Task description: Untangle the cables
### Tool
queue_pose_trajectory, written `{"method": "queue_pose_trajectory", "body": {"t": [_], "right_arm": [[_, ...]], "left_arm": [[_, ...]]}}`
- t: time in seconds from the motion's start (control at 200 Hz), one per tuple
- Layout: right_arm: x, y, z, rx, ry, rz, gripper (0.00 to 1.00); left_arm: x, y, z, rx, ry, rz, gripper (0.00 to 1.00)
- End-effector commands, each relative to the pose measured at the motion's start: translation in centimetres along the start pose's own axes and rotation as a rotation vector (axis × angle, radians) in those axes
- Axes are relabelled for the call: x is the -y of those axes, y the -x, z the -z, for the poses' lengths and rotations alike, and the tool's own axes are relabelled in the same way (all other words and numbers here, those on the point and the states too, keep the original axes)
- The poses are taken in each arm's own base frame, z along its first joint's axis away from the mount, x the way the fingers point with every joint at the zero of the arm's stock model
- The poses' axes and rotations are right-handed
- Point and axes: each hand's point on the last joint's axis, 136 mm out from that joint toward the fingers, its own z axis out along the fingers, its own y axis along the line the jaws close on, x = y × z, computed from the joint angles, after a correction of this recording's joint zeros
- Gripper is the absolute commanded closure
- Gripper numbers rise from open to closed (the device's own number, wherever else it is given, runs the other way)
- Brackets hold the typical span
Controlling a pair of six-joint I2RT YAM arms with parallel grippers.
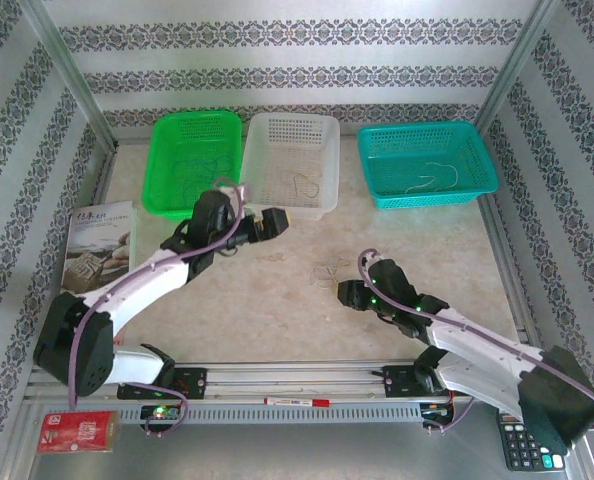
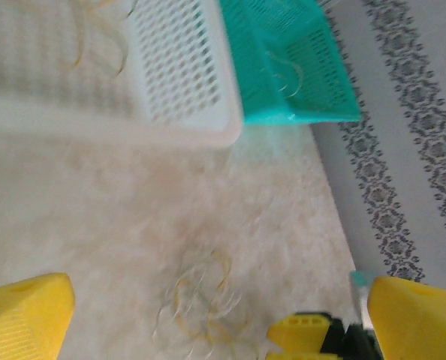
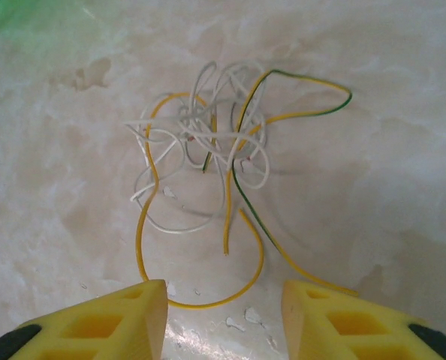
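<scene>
I'm in the sorting stretch of this job, as I judge it: single strands [image 1: 437, 178] lie in the green basket [image 1: 167, 195], the white basket [image 1: 292, 207] and the teal basket [image 1: 427, 196]. The cables [image 3: 208, 150] that are knotted together sit on the table [image 1: 277, 320] between my two arms, well short of the baskets.

My left gripper [image 1: 274, 222] hangs just in front of the white basket, its fingers [image 2: 24, 319] spread wide with nothing between them. My right gripper [image 3: 223, 315] is low at the near edge of the tangle, fingers apart at a middling gap and holding nothing. The bottom of a yellow loop [image 3: 208, 304] lies on the table right between the tips.

So the step in hand looks like picking out the next strand, and the yellow one seems the likely candidate — its loop lies clear of the white strands [image 3: 170, 229] at this end. The next move calls for settling my right tips onto the table around that loop alone, pinching it, then drawing it away slowly — my left may need to pin the white knot so the whole clump doesn't drag along
</scene>
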Motion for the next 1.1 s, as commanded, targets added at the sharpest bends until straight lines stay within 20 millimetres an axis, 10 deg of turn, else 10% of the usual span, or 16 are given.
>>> {"method": "queue_pose_trajectory", "body": {"t": [0.0, 0.734, 1.094], "right_arm": [[-2.6, 2.7, -0.1, 0.045, 0.083, 0.042, 0.59], [-2.6, 0.8, -2.8, -0.032, 0.049, 0.086, 0.67], [-3.8, 1.4, -3.1, -0.052, 0.080, 0.136, 1.00]], "left_arm": [[2.5, 2.5, 2.0, 0.153, -0.094, 0.025, 0.00], [3.9, 3.2, 2.9, 0.161, -0.114, -0.002, 0.00], [4.1, 3.2, 3.2, 0.156, -0.110, -0.008, 0.00]]}}
